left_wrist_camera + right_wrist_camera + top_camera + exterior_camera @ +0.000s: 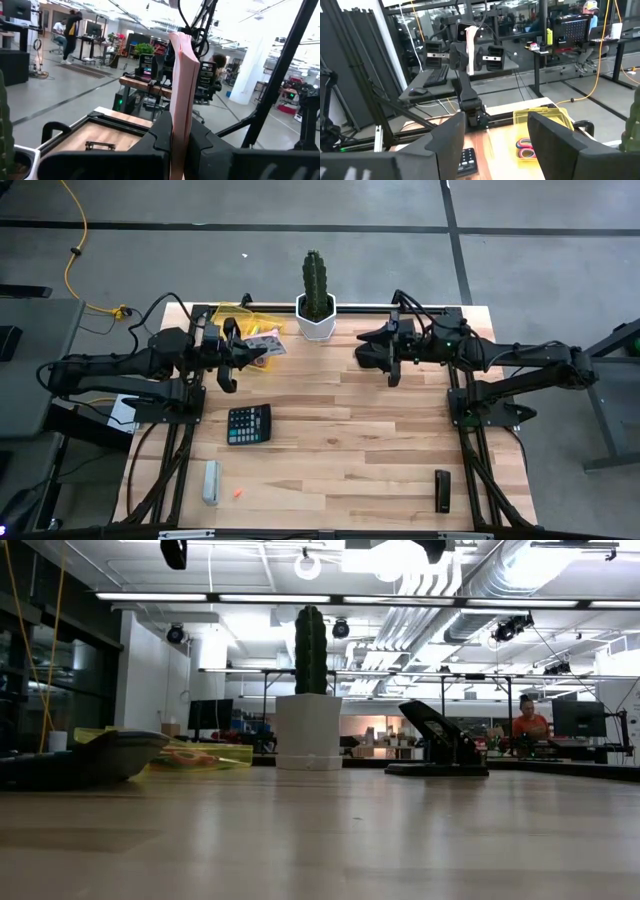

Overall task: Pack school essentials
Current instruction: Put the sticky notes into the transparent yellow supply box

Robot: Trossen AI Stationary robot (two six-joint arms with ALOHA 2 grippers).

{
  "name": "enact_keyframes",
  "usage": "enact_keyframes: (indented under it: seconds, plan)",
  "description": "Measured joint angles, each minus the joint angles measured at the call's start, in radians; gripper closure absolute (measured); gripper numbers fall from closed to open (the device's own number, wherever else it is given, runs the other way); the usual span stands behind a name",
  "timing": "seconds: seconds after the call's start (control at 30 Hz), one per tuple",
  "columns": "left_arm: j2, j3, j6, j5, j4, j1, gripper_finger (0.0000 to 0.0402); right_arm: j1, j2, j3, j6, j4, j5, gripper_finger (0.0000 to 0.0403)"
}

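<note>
My left gripper [246,356] hovers at the table's far left, pointing level toward the right, shut on a thin pink pad [180,75]. From the right wrist view the same pad [470,47] shows as a pale upright strip between the left fingers. A clear yellow pouch [243,315] lies at the far left edge next to it, with coloured pieces [525,147] inside. My right gripper [495,145] is open and holds nothing. It hovers at the far right [375,352], facing the left gripper. A small orange piece [238,493] lies near the front left. My left gripper pinches the pad's two flat faces [179,117] between its two fingers, at the pad's lower part. The fingers come in level, from the table's left. The pad stands upright on edge above the fingers, lifted clear of the table.
A cactus in a white pot [317,300] stands at the far edge between the arms. A black calculator [248,423] lies left of centre, a pale grey bar [211,482] near the front left, a black stapler-like thing [442,490] near the front right. The middle boards [350,440] are bare.
</note>
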Motion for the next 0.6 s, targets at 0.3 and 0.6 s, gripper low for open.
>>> enact_keyframes:
  seconds: [0.3, 0.6]
  plan:
    - [0.003, 0.0, -0.026, -0.007, -0.01, 0.0, 0.0401, 0.0, 0.0, 0.0, 0.001, -0.002, 0.0, 0.0197]
    - [0.152, 0.131, -0.088, -0.215, -0.323, 0.113, 0.0401, 0.0, 0.0, 0.0, 0.003, -0.007, 0.0, 0.0197]
